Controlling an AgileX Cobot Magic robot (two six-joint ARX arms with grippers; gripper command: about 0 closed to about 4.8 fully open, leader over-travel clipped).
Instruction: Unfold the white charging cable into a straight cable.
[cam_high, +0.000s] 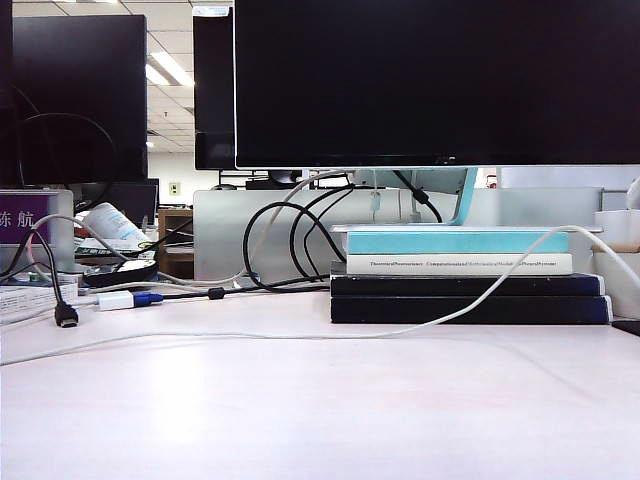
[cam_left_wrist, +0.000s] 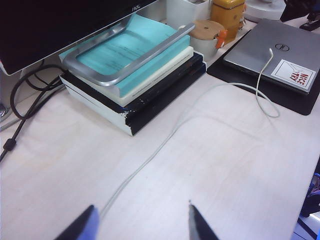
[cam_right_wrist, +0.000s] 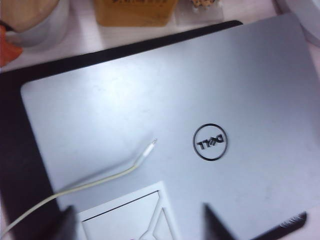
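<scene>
White charging cable (cam_left_wrist: 165, 140), thin and glossy, ran across desk (cam_left_wrist: 210, 165) past book stack (cam_left_wrist: 135, 75), plug end on silver Dell laptop (cam_right_wrist: 200, 90); left gripper (cam_left_wrist: 142, 222) and right gripper (cam_right_wrist: 137, 225) both spread, empty.

Office: monitor (cam_high: 430, 80), laptop (cam_right_wrist: 175, 125), ceiling lights (cam_high: 170, 68).

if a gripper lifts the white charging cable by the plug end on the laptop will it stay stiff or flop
Probably flops: the white charging cable already curves loosely across the table and loops before the laptop. It looks thin and light, so it should trail. Its glossy skin may slip between the open right gripper fingers.
</scene>
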